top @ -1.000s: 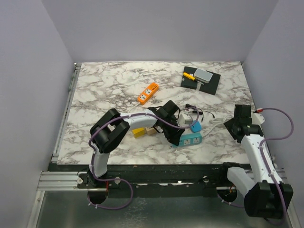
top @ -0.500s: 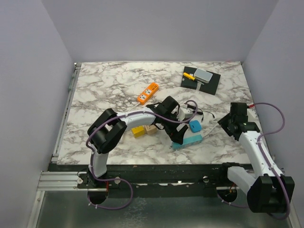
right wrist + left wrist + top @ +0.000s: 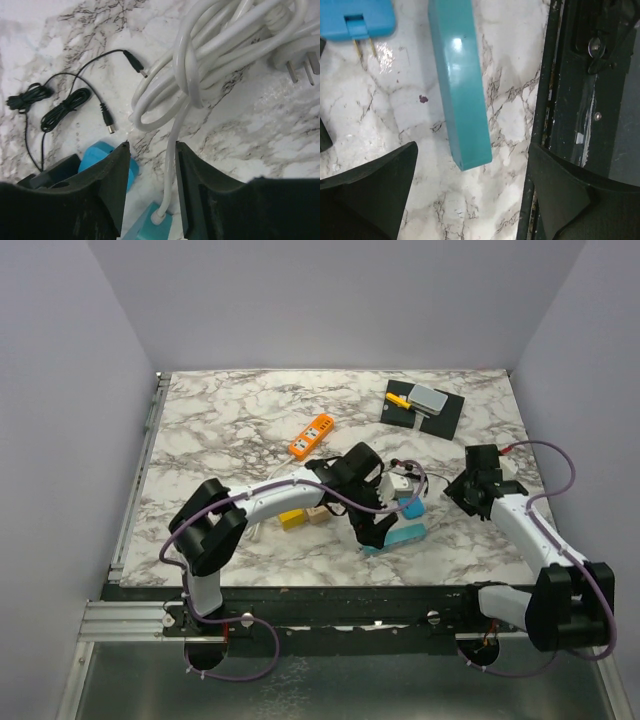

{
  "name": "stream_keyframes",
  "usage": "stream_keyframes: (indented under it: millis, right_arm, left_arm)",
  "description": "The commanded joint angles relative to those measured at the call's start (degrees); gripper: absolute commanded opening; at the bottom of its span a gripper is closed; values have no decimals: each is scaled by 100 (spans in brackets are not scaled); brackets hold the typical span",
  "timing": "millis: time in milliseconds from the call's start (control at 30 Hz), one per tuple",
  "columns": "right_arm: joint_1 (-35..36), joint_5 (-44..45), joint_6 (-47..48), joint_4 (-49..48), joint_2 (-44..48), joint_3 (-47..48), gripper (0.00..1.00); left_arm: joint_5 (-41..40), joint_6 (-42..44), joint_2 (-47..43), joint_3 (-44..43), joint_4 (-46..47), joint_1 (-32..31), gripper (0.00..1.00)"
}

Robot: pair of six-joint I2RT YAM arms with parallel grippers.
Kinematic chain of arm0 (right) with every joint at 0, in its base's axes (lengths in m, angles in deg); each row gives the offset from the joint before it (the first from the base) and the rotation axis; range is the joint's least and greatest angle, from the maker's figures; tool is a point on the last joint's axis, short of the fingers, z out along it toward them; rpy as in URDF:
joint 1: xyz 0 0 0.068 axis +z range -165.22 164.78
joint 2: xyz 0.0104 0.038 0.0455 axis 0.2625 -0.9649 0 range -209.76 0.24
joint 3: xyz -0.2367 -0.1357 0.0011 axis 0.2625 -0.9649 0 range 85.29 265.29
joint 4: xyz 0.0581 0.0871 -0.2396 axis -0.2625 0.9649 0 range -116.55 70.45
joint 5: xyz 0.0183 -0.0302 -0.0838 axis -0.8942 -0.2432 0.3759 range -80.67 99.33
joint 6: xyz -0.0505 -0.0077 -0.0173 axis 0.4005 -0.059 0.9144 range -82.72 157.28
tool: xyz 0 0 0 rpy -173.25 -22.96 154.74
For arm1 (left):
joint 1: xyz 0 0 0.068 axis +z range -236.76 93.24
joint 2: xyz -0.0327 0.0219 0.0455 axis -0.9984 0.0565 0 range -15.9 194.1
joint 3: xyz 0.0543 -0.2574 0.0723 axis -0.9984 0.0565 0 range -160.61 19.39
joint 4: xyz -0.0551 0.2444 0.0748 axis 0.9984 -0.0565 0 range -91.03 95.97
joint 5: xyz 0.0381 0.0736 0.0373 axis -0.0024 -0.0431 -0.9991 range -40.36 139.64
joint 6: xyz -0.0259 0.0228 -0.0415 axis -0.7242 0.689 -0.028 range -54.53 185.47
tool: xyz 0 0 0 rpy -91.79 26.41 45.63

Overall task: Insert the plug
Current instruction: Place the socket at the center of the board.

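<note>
Left gripper (image 3: 472, 148): jaws wide apart, empty, hovering over end of teal power strip (image 3: 460, 85), by near edge of marble tabletop (image 3: 230, 420), right of centre. Blue plug (image 3: 357, 17) loose just beside strip, prongs (image 3: 364, 47) bare, in no socket. Right gripper (image 3: 152, 147): fingers part-open, straddling strip's white cable (image 3: 172, 145), not pinching. Strip looks tipped on side, socket face unseen. Likely best: turn sockets up, steady strip, pinch plug body square, line prongs with slots, push straight.

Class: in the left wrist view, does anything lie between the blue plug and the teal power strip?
Nothing visible: only bare marble table separates the blue plug from the teal power strip. However, the strip shows a plain face here, no sockets.
</note>
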Motion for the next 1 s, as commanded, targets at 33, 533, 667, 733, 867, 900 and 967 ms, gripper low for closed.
stream_keyframes:
  millis: [33,533,667,733,867,900,967]
  right_arm:
    - [27,367,-32,-445,-878,203,39]
    - [27,839,-114,-72,-860,12,29]
    - [32,891,-88,-23,-906,71,28]
    - [30,889,-92,-9,-943,102,29]
    - [33,928,-84,-2,-992,134,35]
    - [24,942,-82,1,-1000,136,36]
    - [28,957,-77,1,-1002,139,37]
  left_arm:
    - [-1302,1205,-495,-7,-429,-695,84]
    - [-2857,1475,-18,82,-201,-1198,61]
    - [-2674,1397,75,-81,-334,-1277,51]
    - [-2679,1266,70,-157,-366,-1313,56]
    - [-2685,1069,-75,-305,-403,-1426,73]
    - [-2679,1001,-112,-333,-401,-1456,76]
    - [-2690,874,-137,-367,-411,-1531,80]
